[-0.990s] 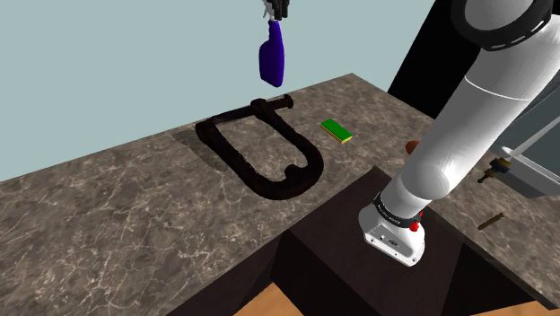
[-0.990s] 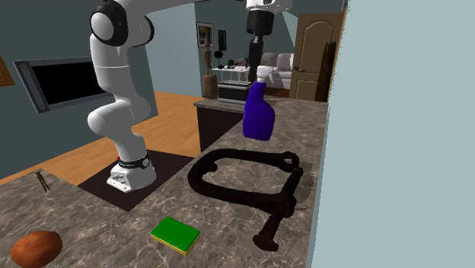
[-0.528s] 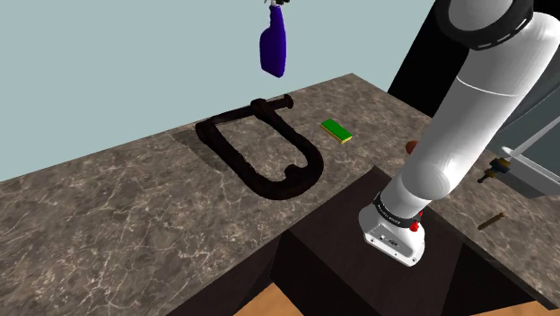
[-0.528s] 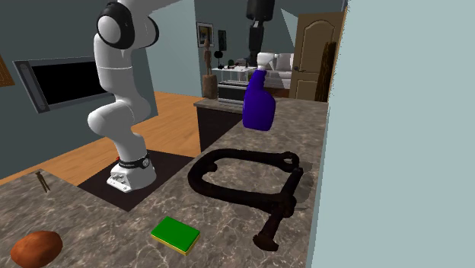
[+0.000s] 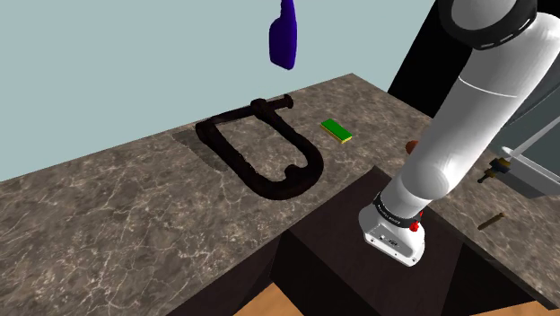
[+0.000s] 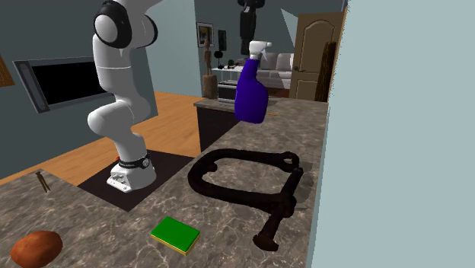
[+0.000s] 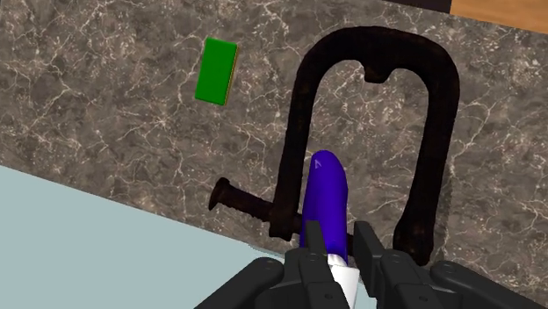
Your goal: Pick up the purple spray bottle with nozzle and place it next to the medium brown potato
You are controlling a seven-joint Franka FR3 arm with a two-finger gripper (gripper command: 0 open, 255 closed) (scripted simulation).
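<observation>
The purple spray bottle with a white nozzle hangs high in the air above the far edge of the marble counter. In the second exterior view the bottle dangles below the gripper, which grips its white nozzle. In the wrist view my gripper is shut on the bottle's white neck, and the purple body points down toward the counter. The brown potato lies at the second exterior view's lower left corner, far from the bottle. A sliver of the potato peeks out behind the arm in the shoulder view.
A large dark C-clamp lies on the counter under the bottle. A green block sits between clamp and potato. A pale wall borders the counter's far side. The arm's base stands in a dark recess.
The bottle has risen higher with the gripper and drifted toward the shoulder view's right, away from the wall.
</observation>
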